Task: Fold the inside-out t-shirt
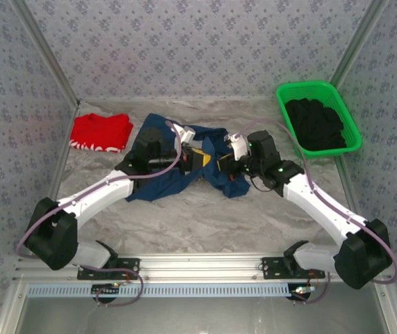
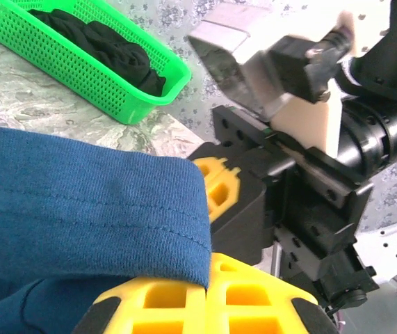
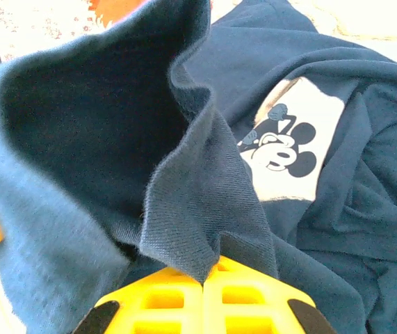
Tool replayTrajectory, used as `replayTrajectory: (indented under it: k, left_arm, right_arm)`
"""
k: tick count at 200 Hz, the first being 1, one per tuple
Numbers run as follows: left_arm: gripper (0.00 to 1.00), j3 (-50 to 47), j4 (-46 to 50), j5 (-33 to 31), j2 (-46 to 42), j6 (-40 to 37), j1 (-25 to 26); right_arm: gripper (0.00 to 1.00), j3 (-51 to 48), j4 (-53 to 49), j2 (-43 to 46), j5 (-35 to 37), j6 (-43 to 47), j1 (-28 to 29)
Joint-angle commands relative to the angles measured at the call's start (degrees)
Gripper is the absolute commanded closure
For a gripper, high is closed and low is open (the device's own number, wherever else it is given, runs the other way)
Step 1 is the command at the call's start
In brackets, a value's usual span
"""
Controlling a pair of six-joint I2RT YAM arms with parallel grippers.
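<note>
On the left of the marble-patterned table (image 1: 205, 223) lay a red folded garment (image 1: 101, 132). At centre sat a crumpled dark navy-blue cloth t-shirt (image 1: 162, 188); the left gripper (image 1: 197, 158) was clenched on its hem, and the right gripper (image 1: 222, 165) pinched a fold. Far right, a green plastic basket (image 1: 285, 104) held black clothing (image 1: 315, 125).

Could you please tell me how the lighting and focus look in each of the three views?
Top external: soft, even light, hardly any shadows, everything sharp. Left wrist: the hem of the t-shirt is crisp, while the pale housing behind it is blurred and bright. Right wrist: the top right corner is blown out to white, the inside of the raised fold lies in shadow, and the weave close by is sharp.
</note>
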State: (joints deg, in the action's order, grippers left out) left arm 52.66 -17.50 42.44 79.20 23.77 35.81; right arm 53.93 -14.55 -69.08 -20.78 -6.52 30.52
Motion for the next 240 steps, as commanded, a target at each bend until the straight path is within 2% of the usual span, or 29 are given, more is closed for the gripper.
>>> replayTrajectory:
  k: [1, 35, 86, 152, 180, 197, 218, 240]
  left_arm:
    - [1.0, -1.18, 0.49, -1.23, -2.13, -1.77, -0.64]
    - [1.0, -2.11, 0.56, -2.21, -1.88, -1.8, -1.7]
    - [0.99, -3.13, 0.68, -2.83, -0.67, -2.13, -3.26]
    - [0.95, -3.13, 3.35, -5.78, 0.12, -3.44, -3.56]
    - [0.82, -3.19, 5.41, -8.9, -0.51, -3.95, -3.47]
    - [0.65, -3.73, 6.81, -11.75, -1.86, -3.92, -3.25]
    - [0.51, -5.3, 10.55, -19.55, -5.3, -4.34, -1.62]
    - [0.44, -7.0, 15.03, -27.5, -9.75, -5.24, 1.71]
  right_arm:
    - [1.0, -0.47, -4.14, 4.62, 1.41, 1.29, -0.28]
    - [1.0, -1.58, -6.76, 9.04, -0.28, 1.63, -1.62]
    - [1.0, -2.49, -6.02, 11.34, -10.16, 1.96, -4.68]
    - [1.0, -6.31, 5.94, 11.53, -19.15, -5.8, -7.91]
    - [1.0, -6.89, 10.89, 10.42, -19.93, -8.25, -7.79]
    - [1.0, -7.81, 14.02, 9.77, -20.74, -10.08, -7.72]
    - [1.0, -8.07, 15.24, 9.1, -20.53, -10.92, -7.61]
    - [1.0, -8.14, 16.0, 8.64, -20.12, -11.57, -7.37]
